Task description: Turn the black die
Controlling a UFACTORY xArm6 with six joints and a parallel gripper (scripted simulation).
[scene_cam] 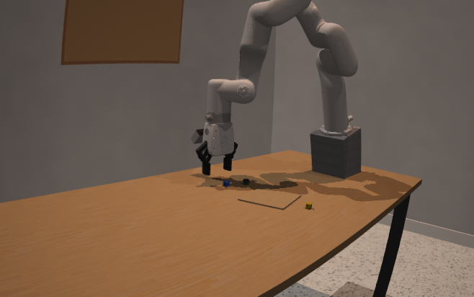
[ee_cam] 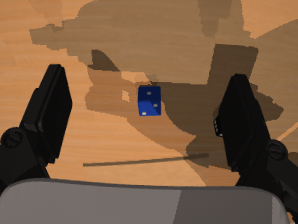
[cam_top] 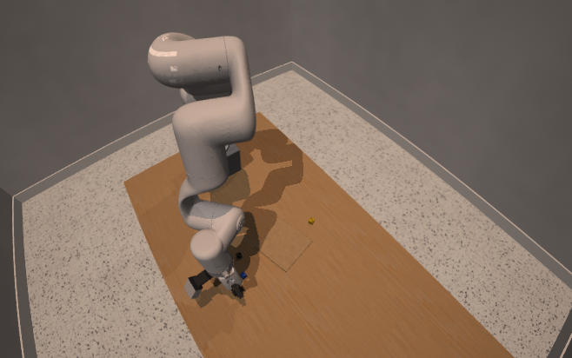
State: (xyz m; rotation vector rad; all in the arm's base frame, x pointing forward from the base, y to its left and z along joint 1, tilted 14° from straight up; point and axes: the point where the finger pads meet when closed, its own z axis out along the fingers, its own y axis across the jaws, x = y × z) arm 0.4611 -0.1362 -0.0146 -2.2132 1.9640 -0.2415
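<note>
Jaws (scene_cam: 217,167) stand spread to their widest with nothing between them, hanging just above the surface (scene_cam: 144,231) without touching anything. One arm (scene_cam: 331,72) rises from a dark block pedestal (scene_cam: 354,158) at the far end of the wooden surface. One thin square mat (scene_cam: 270,201) lies flat, with no die on it. Three dice lie apart from one another: one blue die (ee_cam: 149,100), seen from the wrist between the two black fingers and below them; one black die (scene_cam: 246,182), just beside the blue one and off the mat near its edge; and one yellow die (scene_cam: 308,205), off the mat on its other side.
</note>
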